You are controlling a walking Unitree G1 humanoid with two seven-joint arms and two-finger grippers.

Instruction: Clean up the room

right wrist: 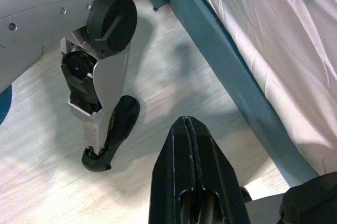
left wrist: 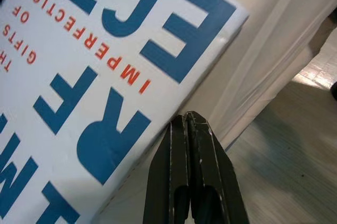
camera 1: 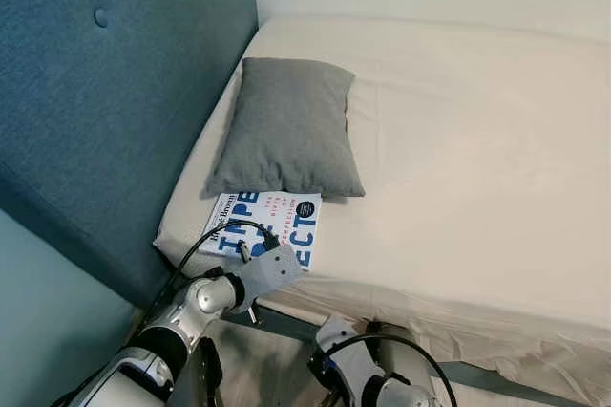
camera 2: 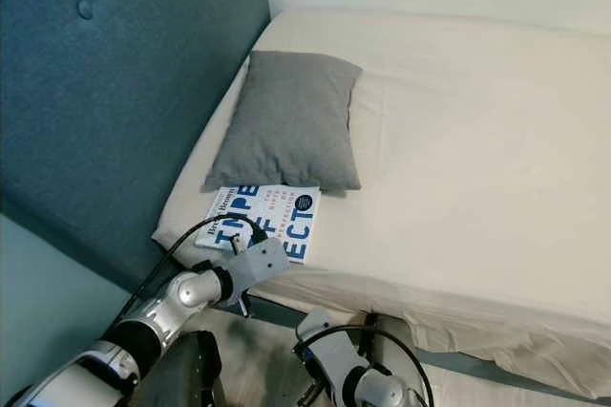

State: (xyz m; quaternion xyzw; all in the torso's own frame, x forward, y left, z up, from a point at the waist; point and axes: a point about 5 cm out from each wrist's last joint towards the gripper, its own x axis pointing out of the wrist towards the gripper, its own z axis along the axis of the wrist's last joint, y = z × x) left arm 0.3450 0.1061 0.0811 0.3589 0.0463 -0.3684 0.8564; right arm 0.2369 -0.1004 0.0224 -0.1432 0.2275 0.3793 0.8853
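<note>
With its fingers pressed together and gripping nothing, the left claw point(left wrist: 190, 129) hovers at the near edge of the book point(camera 1: 265, 224) lying on the bed point(camera 1: 458, 149) just below the grey pillow point(camera 1: 286, 127), so a closed-fingered nudge could push it further onto the bed.
</note>
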